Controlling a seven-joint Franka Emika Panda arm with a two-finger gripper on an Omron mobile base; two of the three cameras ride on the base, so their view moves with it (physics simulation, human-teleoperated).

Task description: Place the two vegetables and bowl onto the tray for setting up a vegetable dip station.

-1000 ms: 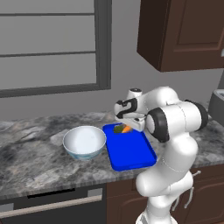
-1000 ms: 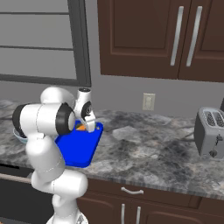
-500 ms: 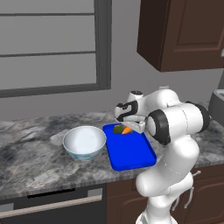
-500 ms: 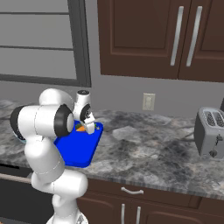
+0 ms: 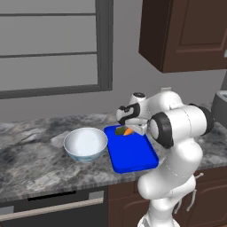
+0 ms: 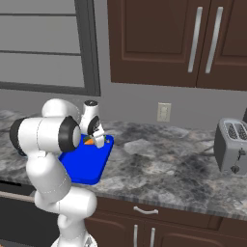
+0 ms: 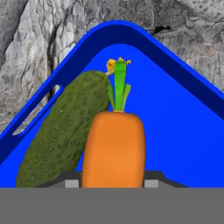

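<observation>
Gripper (image 7: 112, 183) clamped on the carrot (image 7: 114, 148), green top pointing away, over the far corner of the blue tray (image 7: 183, 127). Cucumber (image 7: 65, 131) lying in the tray just beside the carrot, touching it, next to the slot handle. Tray flat on the grey stone counter (image 5: 35, 164). Bowl (image 5: 85, 144) on the counter, just beside the tray's long edge.
</observation>
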